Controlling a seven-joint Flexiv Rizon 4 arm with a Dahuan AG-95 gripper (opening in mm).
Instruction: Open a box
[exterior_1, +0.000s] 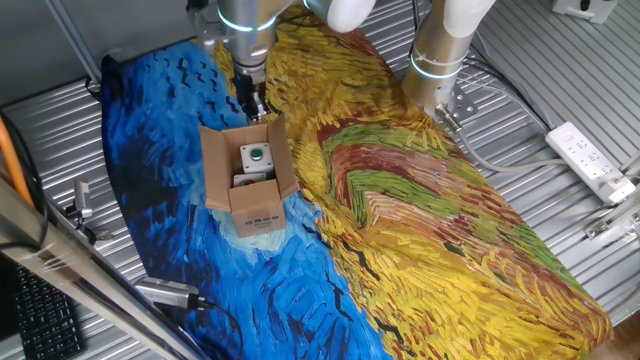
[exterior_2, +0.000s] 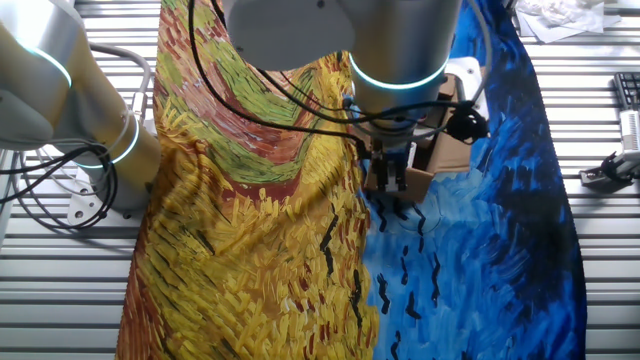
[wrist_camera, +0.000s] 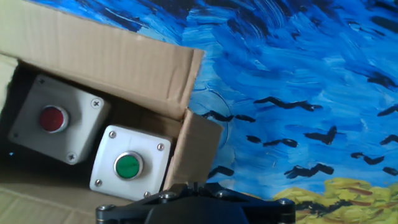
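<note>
The box (exterior_1: 250, 180) is a brown cardboard carton standing on the blue area of the painted cloth (exterior_1: 420, 230), close to the border with the yellow area. Its top flaps stand open, spread outward on several sides. The end face toward one fixed camera carries black printed marks. Two white switch units lie inside: one with a green push-button (wrist_camera: 128, 165) and one with a red push-button (wrist_camera: 53, 119), side by side in the hand view.

The cloth, printed with blue and yellow brush strokes and black bird shapes, covers the middle of the counter (exterior_1: 560, 70), a ribbed metal surface. A white power strip (exterior_1: 592, 160) lies on the bare metal at one side. A keyboard corner (exterior_1: 35, 320) shows at the frame edge.

One arm reaches down from above, wrist vertical, with a lit ring on its last link. The tool (exterior_1: 256, 103) points straight down just beyond the far end of the box, at the flap there. Its fingers are closed; contact with the flap cannot be confirmed.

Count: one box, two switch units, two arms, one power strip
</note>
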